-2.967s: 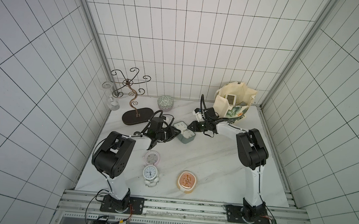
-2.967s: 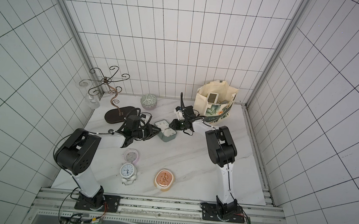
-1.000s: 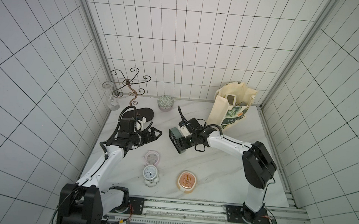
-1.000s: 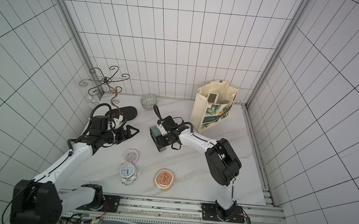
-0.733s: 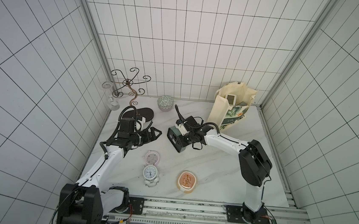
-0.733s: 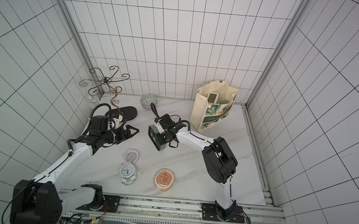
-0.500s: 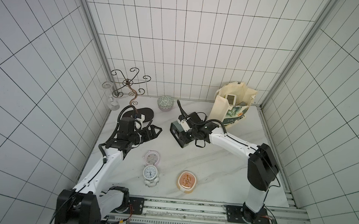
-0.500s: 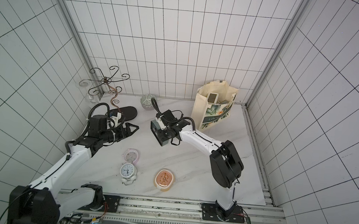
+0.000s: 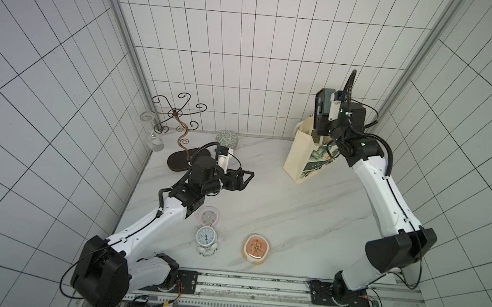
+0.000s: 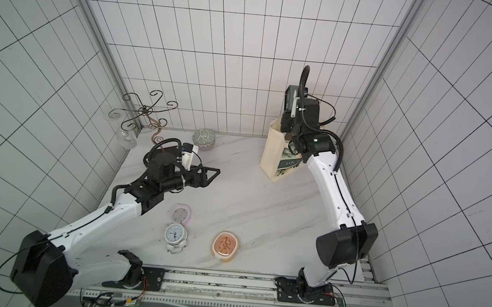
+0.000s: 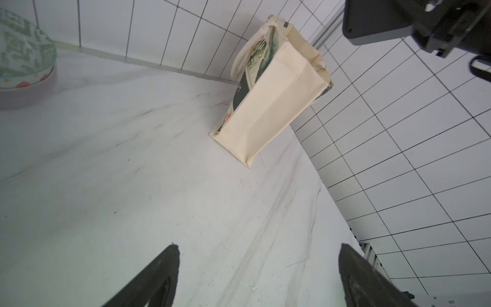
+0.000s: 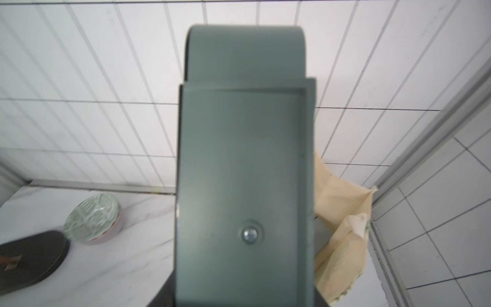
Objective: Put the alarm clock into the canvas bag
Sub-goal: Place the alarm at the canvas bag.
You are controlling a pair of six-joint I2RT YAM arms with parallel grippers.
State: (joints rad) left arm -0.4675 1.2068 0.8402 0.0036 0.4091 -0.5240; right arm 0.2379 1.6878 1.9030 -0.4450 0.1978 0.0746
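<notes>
Seen from above, with six o'clock at the robot's rail: nearest, at about seven o'clock on the marble table [image 9: 278, 218], a white round clock [image 9: 206, 238] is stood. A peach-coloured clock [image 9: 256, 247] is set beside it at six, and a pink clock [image 9: 209, 216] just behind it. Past these, at about ten o'clock, the left gripper [image 9: 244, 179] is held high over bare table, its fingers spread wide with nothing between them. Further back, at eleven, a dark oval stand base [image 9: 177, 162], a patterned bowl [image 9: 227, 138] and a glass vase [image 9: 154, 144] are set near the far wall. Farthest, at one o'clock, the canvas bag [image 9: 298, 162] is stood upright near the corner with its mouth open. The grey-green alarm clock [image 9: 322, 104] is held in the air above that mouth, clamped between the fingers of the right gripper [image 9: 323, 122]; it is not yet inside. The clock appears to be carried nearer one edge of the mouth than its middle. On lowering, the soft rim or a handle could therefore be caught and the bag pushed over. A release from this height could also tip the bag.
</notes>
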